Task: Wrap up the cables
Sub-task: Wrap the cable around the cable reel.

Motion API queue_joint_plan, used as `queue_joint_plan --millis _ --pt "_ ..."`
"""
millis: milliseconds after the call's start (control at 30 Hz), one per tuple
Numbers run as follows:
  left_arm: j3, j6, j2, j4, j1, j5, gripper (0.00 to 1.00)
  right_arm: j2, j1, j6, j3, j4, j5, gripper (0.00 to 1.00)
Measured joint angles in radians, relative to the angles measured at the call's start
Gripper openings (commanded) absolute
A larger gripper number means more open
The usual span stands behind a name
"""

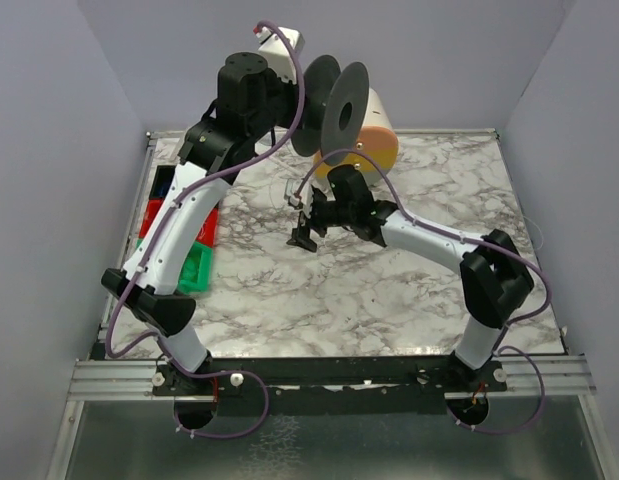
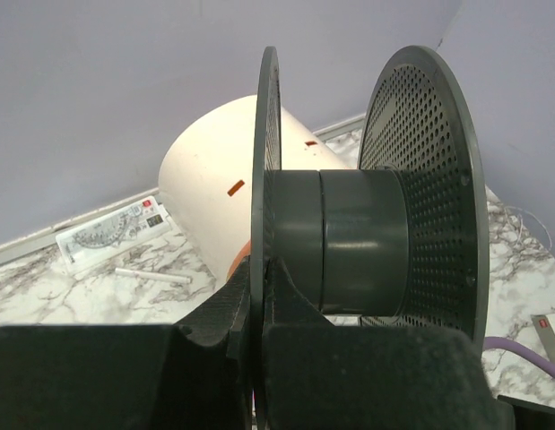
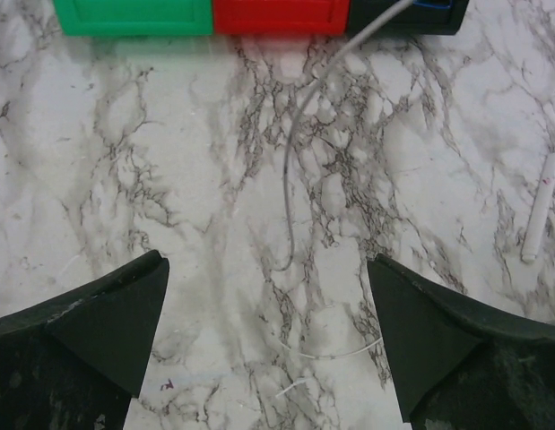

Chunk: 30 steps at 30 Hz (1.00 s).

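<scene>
Cable (image 3: 290, 179): thin pale strand lying loose on the bench (image 3: 125, 161), curving from the bins at the left edge towards the middle; none on the spool.
Short strand (image 3: 342, 352): lies flat on the marble, just beside the cable's end.
Right jaws: released, fingers (image 3: 98, 340) spread wide either side of the cable, above it and not touching.
Spool (image 2: 349, 242): dark grey, hub bare, held up over the far edge (flanges upright).
Left jaws: clenched on the spool's near flange.
Cylinder (image 2: 214, 179): cream, on its side behind the spool at the far edge.
Bins: green (image 3: 134, 16), red (image 3: 281, 16), black (image 3: 407, 18), in a row along the left edge.
Stick (image 3: 539, 206): white, lying apart from the cable.
</scene>
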Motion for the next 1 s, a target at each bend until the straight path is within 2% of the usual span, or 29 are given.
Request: queue_joint_plan --millis 133,200,233,267,300,333,400,533,633,767,900,1000 --pt "0.000 -0.020 -0.014 0.003 0.018 0.014 0.00 0.026 -0.005 0.006 0.036 -0.003 0.024 0.90" --pt "0.000 -0.030 -0.016 0.005 0.031 0.026 0.00 0.049 -0.005 0.009 0.081 -0.011 0.024 0.78" --pt "0.000 -0.038 -0.016 0.011 0.040 0.038 0.00 0.063 -0.005 0.010 0.106 -0.013 0.022 0.69" --pt "0.000 -0.044 -0.016 0.012 0.049 0.043 0.00 0.077 -0.005 0.012 0.132 -0.017 0.018 0.54" --pt "-0.001 -0.050 -0.016 0.015 0.059 0.051 0.00 0.091 -0.004 0.010 0.156 -0.023 0.011 0.33" --pt "-0.003 -0.059 -0.016 0.017 0.073 0.062 0.00 0.104 -0.003 0.006 0.179 -0.033 0.003 0.19" --pt "-0.011 -0.077 -0.018 0.025 0.098 0.080 0.00 0.125 -0.003 0.001 0.212 -0.058 -0.017 0.02" --pt "-0.045 -0.121 -0.025 0.038 0.153 0.121 0.00 0.126 -0.003 -0.011 0.194 -0.088 -0.038 0.00" --pt "-0.057 -0.145 -0.026 0.040 0.184 0.146 0.00 0.088 -0.003 -0.009 0.098 -0.074 -0.031 0.01" --pt "-0.058 -0.168 -0.030 0.043 0.204 0.165 0.00 0.002 -0.003 0.013 -0.059 -0.026 0.022 0.01" --pt "-0.071 -0.183 -0.054 0.055 0.205 0.180 0.00 -0.045 -0.003 0.030 -0.112 0.041 0.111 0.02" --pt "-0.098 -0.195 -0.080 0.077 0.205 0.200 0.00 -0.051 -0.004 0.032 -0.112 0.087 0.146 0.26"
